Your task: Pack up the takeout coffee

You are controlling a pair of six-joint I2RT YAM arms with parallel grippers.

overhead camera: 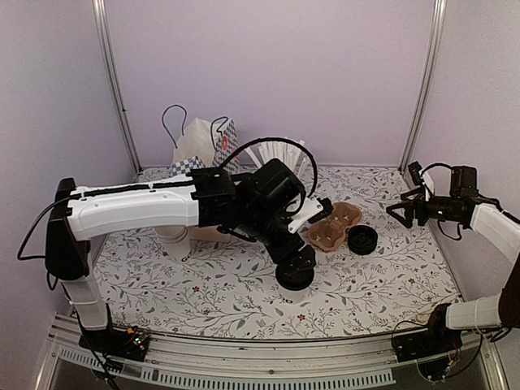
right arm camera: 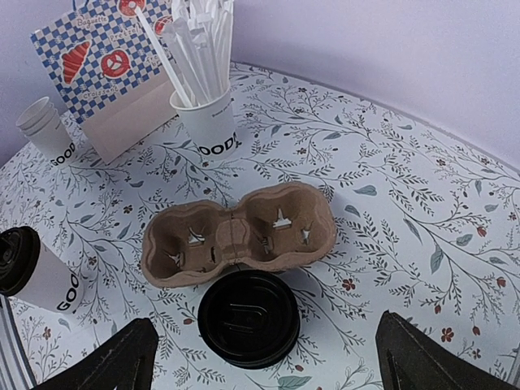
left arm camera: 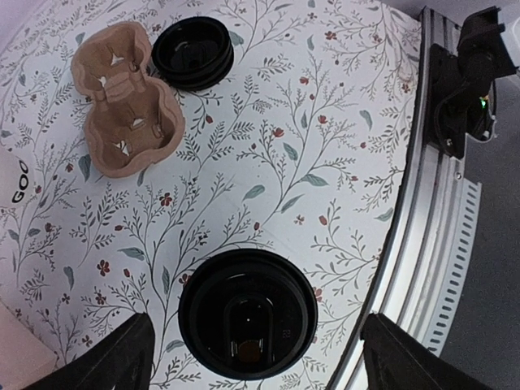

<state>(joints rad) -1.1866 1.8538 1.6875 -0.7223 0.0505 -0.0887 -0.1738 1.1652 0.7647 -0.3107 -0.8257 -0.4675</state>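
Carrier [right arm camera: 240, 236], brown pulp, two wells, both empty, mid surface. Loose black lid [right arm camera: 249, 318] sits just right of it. White cup [right arm camera: 207, 122] at the far side holds straws. Stacked cups [right arm camera: 45, 130] and checked paper bag [right arm camera: 106, 73] far left, bag contents hidden. Takeout coffee [left arm camera: 248, 325] stands near-centre, left of carrier, outside it: white cup, black lid on, lettering partly cut off. Left hand [left arm camera: 256, 318] open above it, fingers flanking the lid, apart. Right hand [overhead camera: 404, 210] open, far right, empty.
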